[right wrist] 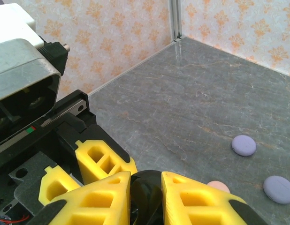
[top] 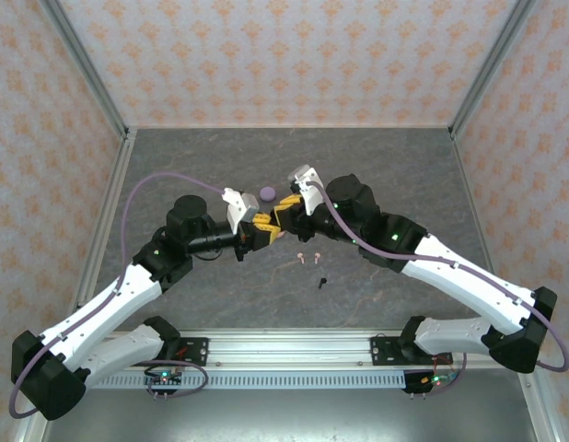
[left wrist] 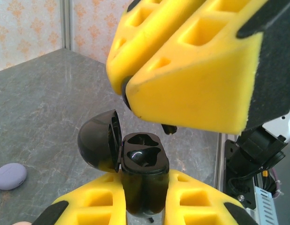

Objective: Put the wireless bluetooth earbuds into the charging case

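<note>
Left gripper (left wrist: pixel 144 183) clamped around the open black charging case (left wrist: pixel 141 157), right gripper (right wrist: pixel 146 180) just above, pinching a black earbud (left wrist: pixel 125 92), two pink earbuds (top: pixel 307 257) loose on the table (top: pixel 404 157)

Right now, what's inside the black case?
Two dark wells show in the charging case, lid open. Black on black: whether a bud sits in either is unclear. The left gripper hides its lower body. The right gripper holds a black earbud above.

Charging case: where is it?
Left wrist view, bottom centre: black charging case upright in the left gripper, lid open leftward, below the right gripper pinching a black earbud.
</note>
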Robot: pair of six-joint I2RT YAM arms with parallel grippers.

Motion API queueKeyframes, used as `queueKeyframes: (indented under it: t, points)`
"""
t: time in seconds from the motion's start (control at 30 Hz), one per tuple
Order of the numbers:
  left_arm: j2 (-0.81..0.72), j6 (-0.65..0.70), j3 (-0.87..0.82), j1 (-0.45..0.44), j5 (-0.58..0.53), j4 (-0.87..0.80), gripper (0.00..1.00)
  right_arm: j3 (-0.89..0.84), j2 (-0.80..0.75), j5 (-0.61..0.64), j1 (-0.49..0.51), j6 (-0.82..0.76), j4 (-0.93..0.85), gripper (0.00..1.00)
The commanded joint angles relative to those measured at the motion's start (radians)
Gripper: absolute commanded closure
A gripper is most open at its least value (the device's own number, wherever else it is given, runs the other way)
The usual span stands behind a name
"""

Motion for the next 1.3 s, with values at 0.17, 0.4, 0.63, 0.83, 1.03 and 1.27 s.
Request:
queueKeyframes:
  t: [0.17, 0.4, 0.63, 0.83, 1.03, 1.27]
  points:
    - [0.001, -0.076, 0.010, -0.009, 0.023, 0.088, 1.00, -0.033, -0.016, 0.027, 0.007, -0.005, 0.053, 0.79]
    - [0.002, -0.086, 0.010, -0.009, 0.029, 0.093, 1.00, -0.039, -0.016, 0.033, 0.007, -0.001, 0.065, 0.79]
    - [0.014, -0.100, 0.007, -0.009, 0.031, 0.098, 1.00, -0.035, -0.026, 0.050, 0.006, -0.007, 0.083, 0.79]
    - [0.021, -0.130, 0.004, -0.009, 0.034, 0.116, 1.00, -0.030, -0.019, 0.056, 0.007, -0.015, 0.088, 0.79]
    - [0.024, -0.152, 0.004, -0.009, 0.037, 0.130, 1.00, -0.037, -0.017, 0.067, 0.006, -0.018, 0.097, 0.79]
    - [0.022, -0.192, -0.001, -0.009, 0.041, 0.177, 1.00, -0.045, -0.018, 0.066, 0.006, -0.018, 0.099, 0.79]
